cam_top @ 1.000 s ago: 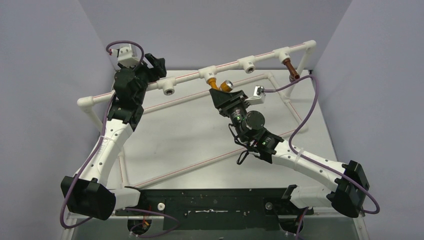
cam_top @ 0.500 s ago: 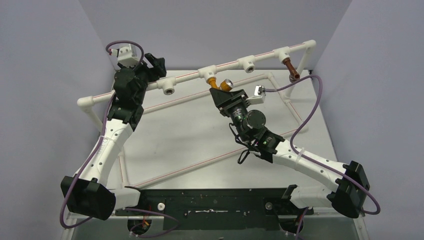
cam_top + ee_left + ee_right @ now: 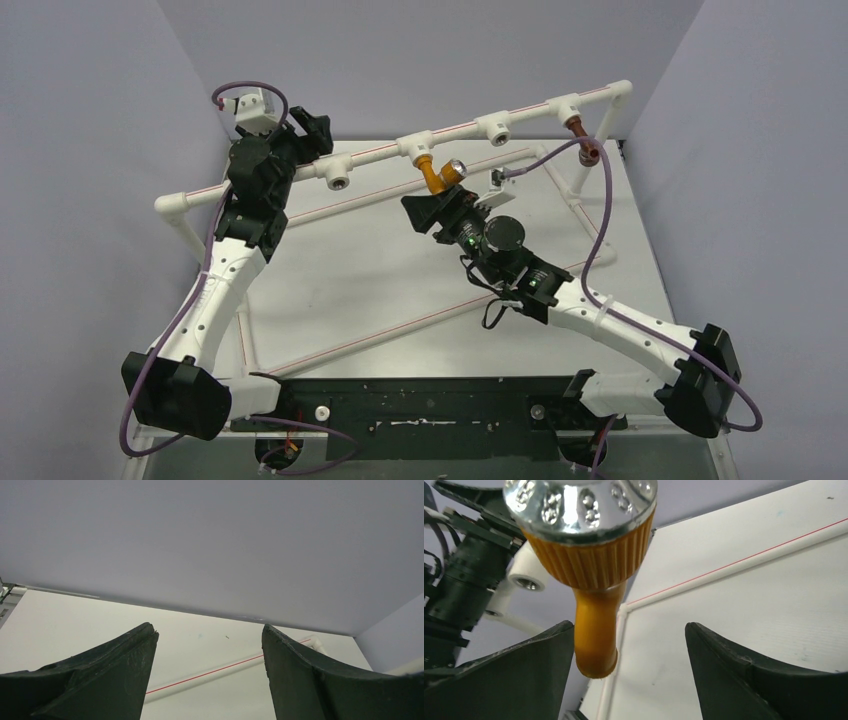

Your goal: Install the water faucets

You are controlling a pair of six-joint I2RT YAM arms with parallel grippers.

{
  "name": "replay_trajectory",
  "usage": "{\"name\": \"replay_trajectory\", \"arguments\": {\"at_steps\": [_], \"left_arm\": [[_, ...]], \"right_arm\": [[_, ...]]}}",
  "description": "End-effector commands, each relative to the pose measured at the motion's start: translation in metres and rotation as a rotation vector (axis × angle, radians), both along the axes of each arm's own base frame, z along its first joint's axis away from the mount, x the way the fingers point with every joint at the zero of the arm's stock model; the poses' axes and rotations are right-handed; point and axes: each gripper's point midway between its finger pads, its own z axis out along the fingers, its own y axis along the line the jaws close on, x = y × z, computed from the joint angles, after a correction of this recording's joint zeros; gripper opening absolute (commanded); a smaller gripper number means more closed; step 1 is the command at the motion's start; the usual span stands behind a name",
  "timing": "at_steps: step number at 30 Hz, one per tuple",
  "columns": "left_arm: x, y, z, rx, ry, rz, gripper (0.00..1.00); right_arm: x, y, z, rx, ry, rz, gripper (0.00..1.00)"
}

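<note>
Pipe frame [image 3: 455, 135] spanning the far side; left gripper [image 3: 207, 632] near its left end, jaws apart, empty; right gripper [image 3: 629, 625] just below its middle tee, jaws apart around the orange faucet [image 3: 594, 565], not clamping; brown faucet [image 3: 582, 135] hanging from its right tee. Probably seated; best to back straight off, clear of the spout.

White table [image 3: 380, 270], red-striped white pipe frame [image 3: 400, 328] lying on it, black base plate [image 3: 420, 398] at near edge
</note>
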Motion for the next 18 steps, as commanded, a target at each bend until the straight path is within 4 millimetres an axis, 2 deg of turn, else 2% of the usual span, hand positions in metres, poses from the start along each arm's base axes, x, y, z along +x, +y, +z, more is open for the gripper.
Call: {"name": "replay_trajectory", "arguments": {"at_steps": [1, 4, 8, 10, 14, 18], "left_arm": [[-0.09, -0.028, -0.247, 0.234, 0.82, -0.239, 0.74], [-0.088, -0.028, -0.243, 0.231, 0.803, -0.239, 0.74], [-0.085, -0.026, -0.24, 0.238, 0.787, -0.224, 0.74], [-0.083, -0.025, -0.238, 0.238, 0.775, -0.218, 0.74], [-0.08, -0.029, -0.232, 0.214, 0.758, -0.22, 0.74], [-0.073, -0.033, -0.213, 0.18, 0.718, -0.216, 0.74]], "right_arm": [[-0.016, -0.021, 0.026, -0.173, -0.131, 0.038, 0.84], [-0.023, -0.039, 0.024, -0.314, -0.164, 0.037, 0.87], [-0.032, -0.074, 0.026, -0.469, -0.21, -0.007, 0.95], [-0.036, -0.096, 0.026, -0.53, -0.214, -0.055, 0.98], [-0.041, -0.152, 0.025, -0.607, -0.175, -0.233, 1.0], [-0.057, -0.184, 0.031, -0.636, -0.248, -0.28, 1.0]]}}
